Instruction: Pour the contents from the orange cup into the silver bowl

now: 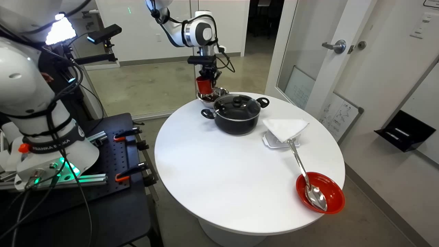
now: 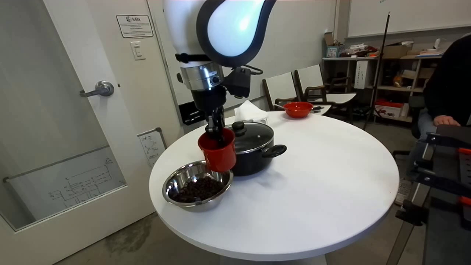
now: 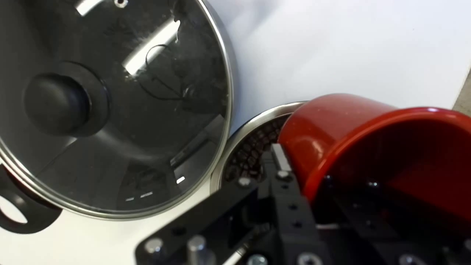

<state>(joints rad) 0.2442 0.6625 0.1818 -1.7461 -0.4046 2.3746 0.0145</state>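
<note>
Your claw [image 2: 220, 137] is clamped onto the wall of the orange cup [image 2: 220, 157], drawn in tight with only that wall between its fingers — one finger runs down inside the mouth and the other lies along the outside, as you can check in the wrist view. You have the cup up off the worktop [image 1: 205, 178], mouth upward with a slight lean, right at the silver bowl [image 2: 208, 205]. In both exterior views the cup overlaps the bowl's rim, and in the wrist view it covers much of the bowl; whether its base touches the metal, you cannot tell. Small dark brown pieces [image 2: 198, 188] lie in the bottom of the bowl. The inside of your cup falls into shadow around the finger, so what it may hold is hard to make out.

Just beside the bowl you have the dark pot [image 1: 236, 124], its two handles sticking out, its glass lid [image 3: 117, 158] on and a black knob [image 3: 55, 103] in the lid's middle. Past the pot, visible in both exterior views, a white cloth [image 1: 286, 127] lies on top of a pale container [image 1: 274, 142]. Farther along, near the worktop's edge and well apart from your claw, you can see the red bowl [image 1: 336, 197] with a metal spoon [image 1: 316, 197] in it — the spoon's handle slants out over the rim toward the cloth.
</note>
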